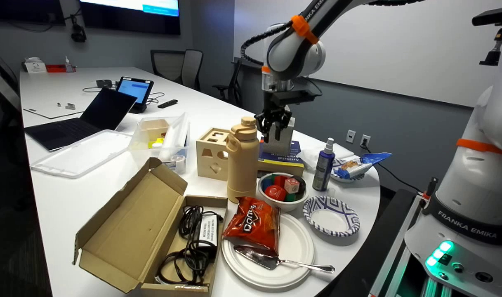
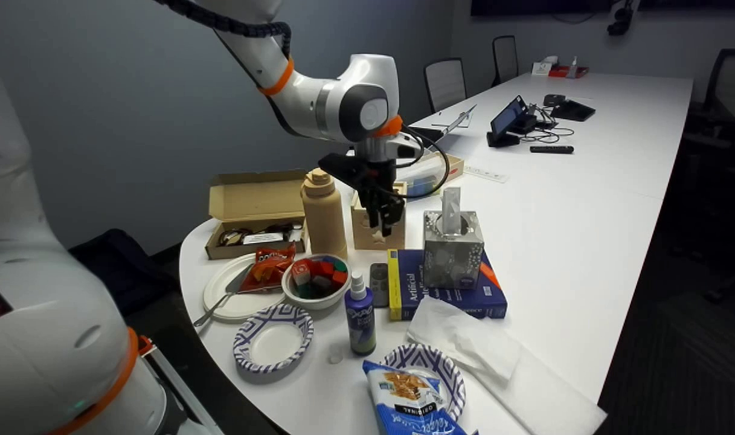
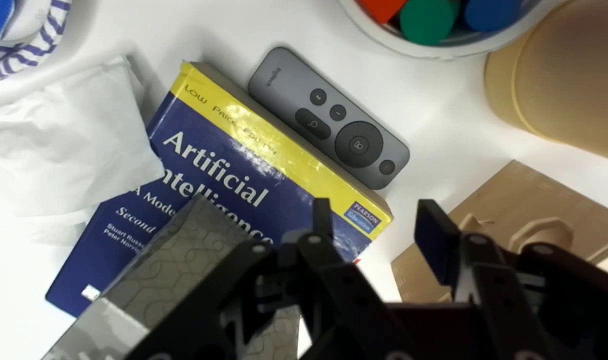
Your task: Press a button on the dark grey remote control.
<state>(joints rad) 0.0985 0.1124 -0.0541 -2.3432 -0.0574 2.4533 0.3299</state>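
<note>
The dark grey remote control (image 3: 306, 92) lies flat on the white table, buttons up, against the yellow spine edge of a thick book. Its round button pad and small buttons show plainly in the wrist view. In an exterior view the remote (image 2: 379, 284) lies between the book and the bowl of blocks. My gripper (image 3: 375, 212) is open and holds nothing. In both exterior views the gripper (image 1: 272, 134) (image 2: 380, 225) hangs pointing down above the table, higher than the remote. In the wrist view its fingertips appear just below the remote's round-pad end, over the book corner.
The blue book (image 2: 409, 296) bears a silver tissue box (image 2: 455, 257). A tan bottle (image 2: 325, 214), wooden shape box (image 2: 364, 235), bowl of blocks (image 2: 316, 304) and purple spray bottle (image 2: 360, 323) stand around the remote. A black remote (image 2: 551, 149) lies farther along the table.
</note>
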